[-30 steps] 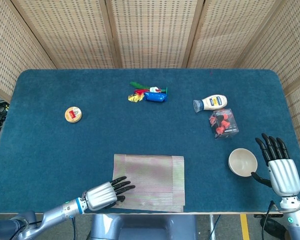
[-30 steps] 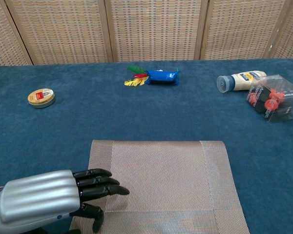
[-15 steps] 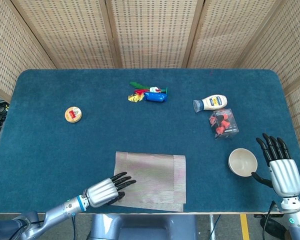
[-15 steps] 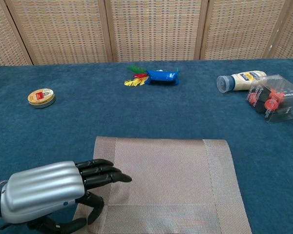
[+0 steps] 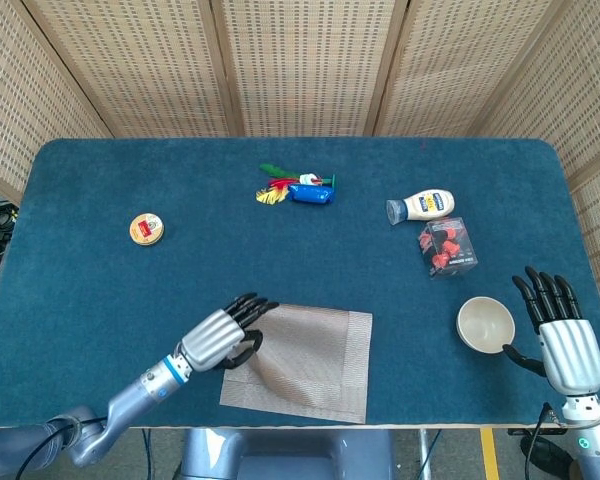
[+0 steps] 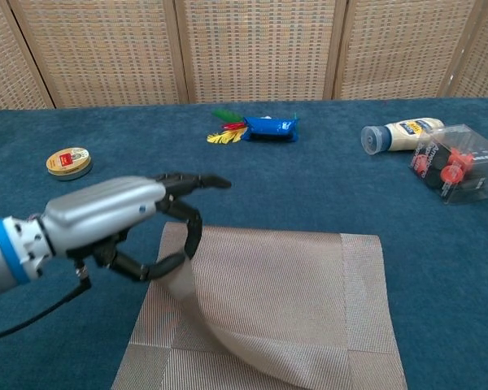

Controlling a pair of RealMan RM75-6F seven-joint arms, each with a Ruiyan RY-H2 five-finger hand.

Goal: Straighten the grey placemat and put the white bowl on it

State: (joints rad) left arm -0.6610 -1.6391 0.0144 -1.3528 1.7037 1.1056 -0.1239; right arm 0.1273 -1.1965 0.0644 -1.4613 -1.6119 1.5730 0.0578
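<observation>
The grey placemat [image 5: 315,362] lies near the table's front edge, slightly askew. My left hand [image 5: 225,334] pinches its top layer's near left corner and holds that corner up off the cloth, so the mat curls in a fold under the hand. The chest view shows the same left hand [image 6: 122,215] with the thumb and fingers around the raised edge of the placemat [image 6: 301,309]. The white bowl [image 5: 485,324] stands upright to the right of the mat. My right hand [image 5: 565,342] rests just right of the bowl with its fingers spread, holding nothing; it is outside the chest view.
A round yellow tin [image 5: 146,229] sits at the left, a blue packet with coloured feathers [image 5: 298,189] at the back middle. A mayonnaise bottle [image 5: 421,206] and a clear box with red parts [image 5: 448,246] lie behind the bowl. The front table edge runs just below the mat.
My left hand has moved forward and up from the mat's near left side, taken hold of its top layer's near left corner and lifted it into a curl. The right hand and bowl stayed put.
</observation>
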